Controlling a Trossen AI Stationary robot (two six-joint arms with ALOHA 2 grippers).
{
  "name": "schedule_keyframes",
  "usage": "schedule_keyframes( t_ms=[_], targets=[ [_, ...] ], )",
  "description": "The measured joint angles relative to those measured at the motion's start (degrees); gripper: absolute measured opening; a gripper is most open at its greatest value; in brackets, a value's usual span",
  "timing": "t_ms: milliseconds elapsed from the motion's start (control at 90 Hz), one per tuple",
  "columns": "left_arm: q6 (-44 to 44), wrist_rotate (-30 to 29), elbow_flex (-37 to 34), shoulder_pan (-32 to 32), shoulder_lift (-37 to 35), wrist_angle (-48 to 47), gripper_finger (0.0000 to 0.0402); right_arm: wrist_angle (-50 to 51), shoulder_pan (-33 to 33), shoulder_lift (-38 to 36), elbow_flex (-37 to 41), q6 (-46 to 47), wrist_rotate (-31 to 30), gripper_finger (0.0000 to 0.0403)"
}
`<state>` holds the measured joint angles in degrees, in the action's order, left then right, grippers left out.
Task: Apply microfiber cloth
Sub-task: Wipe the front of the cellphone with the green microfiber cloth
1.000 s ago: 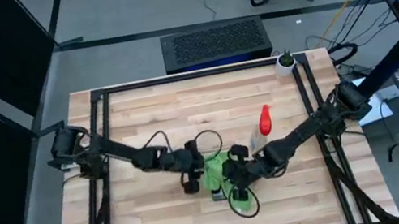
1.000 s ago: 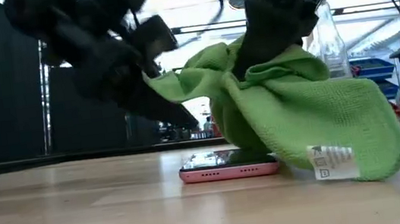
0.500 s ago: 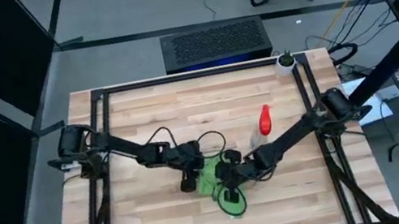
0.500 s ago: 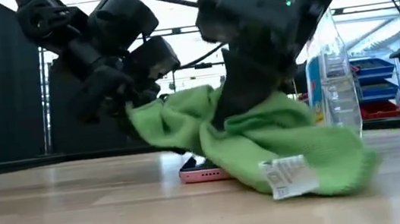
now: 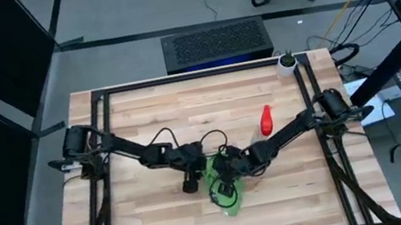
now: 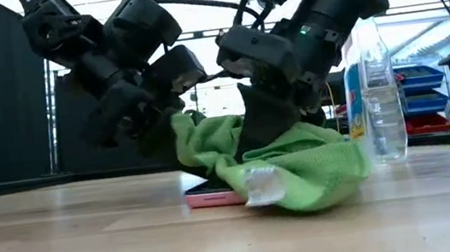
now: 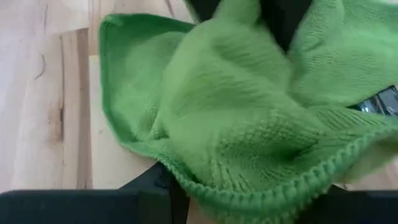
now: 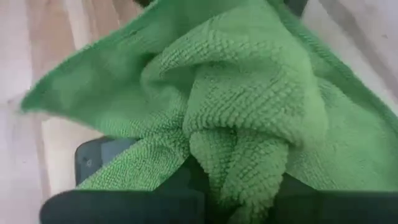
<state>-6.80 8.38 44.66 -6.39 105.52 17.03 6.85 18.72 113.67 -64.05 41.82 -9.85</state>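
Dragged lower and leftward since a second ago: bright green microfiber cloth (image 6: 286,166), now bunched over the small pink-edged phone (image 6: 213,197) mid-bench. Right pincer (image 6: 265,134) clamped on cloth; left pincer (image 6: 161,134) too, apparently. Wiping underway, probably.

Bright green waffle-knit microfiber cloth (image 6: 299,168), pink-edged phone (image 6: 212,198), red-nozzled clear bottle (image 5: 265,120).

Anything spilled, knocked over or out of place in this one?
Nothing stands out. The spray bottle stands upright on the table, with no liquid visible around it. The microfiber cloth lies bunched over the phone, held by both the left gripper and right gripper.
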Motion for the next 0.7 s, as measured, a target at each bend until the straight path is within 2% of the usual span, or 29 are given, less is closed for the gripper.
schedule_keyframes(
  t_ms=[89,422,700],
  targets=[
    [0.03,0.02,-0.15,-0.09,0.19,-1.04,0.0120,0.33,0.97,-0.51,-0.02,0.43,2.21,0.0024],
    [0.03,-0.48,-0.15,0.04,0.10,-0.98,0.0120,-1.50,0.49,-0.73,0.15,-0.85,1.47,0.0024],
    [0.39,-0.98,-0.31,-0.92,-6.34,-1.67,0.0121,1.29,0.38,-4.58,0.68,-5.25,-0.70,0.0024]
  ],
)
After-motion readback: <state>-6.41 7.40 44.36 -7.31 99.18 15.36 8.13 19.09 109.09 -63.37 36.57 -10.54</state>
